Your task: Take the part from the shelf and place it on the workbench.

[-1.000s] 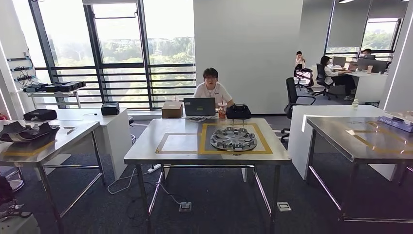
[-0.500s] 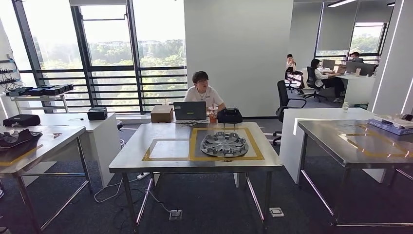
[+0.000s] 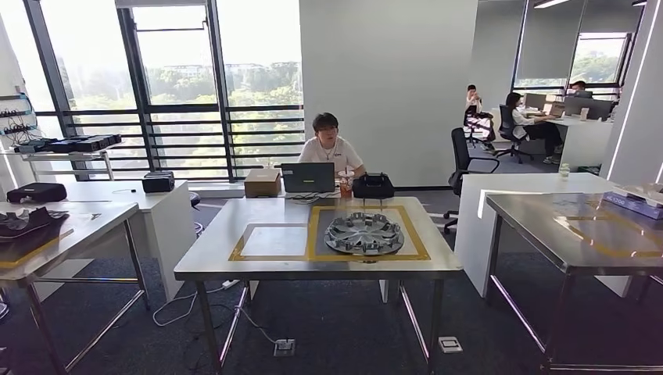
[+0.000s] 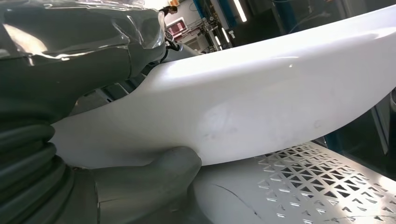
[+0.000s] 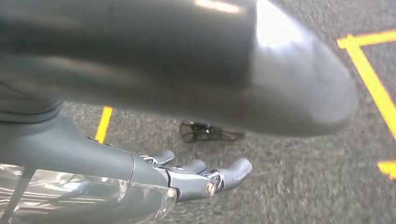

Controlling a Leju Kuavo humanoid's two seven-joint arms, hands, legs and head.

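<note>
**White panel in the left hand, workbench ahead**

Gloss is the main concern. The part [image 4: 261,98] is a long, white, smoothly curved panel. It looks like a thin moulded shell: probably light and fairly stiff, but slippery, and likely to swing if held near one end. The left hand [image 4: 56,93] grips it at one edge, with the thumb [image 4: 154,177] pressed under the rim and the rest of the hand over the top. A hold nearer the middle of its length would probably steady it. Just below it lies a perforated metal sheet [image 4: 322,172].

The left wrist view gives this grip but not the goal. The head view gives the room. A side table [image 3: 86,223] on the left carries dark pieces [image 3: 23,220]. In the centre is the workbench [image 3: 258,266], with a hubcap [image 3: 364,233] inside its yellow tape and a person [image 3: 328,148] seated behind. Another steel table [image 3: 547,219] stands to the right.

In its own wrist view, the right hand [image 5: 187,177] hangs over grey carpet [image 5: 289,186], fingers loosely apart and holding nothing.
</note>
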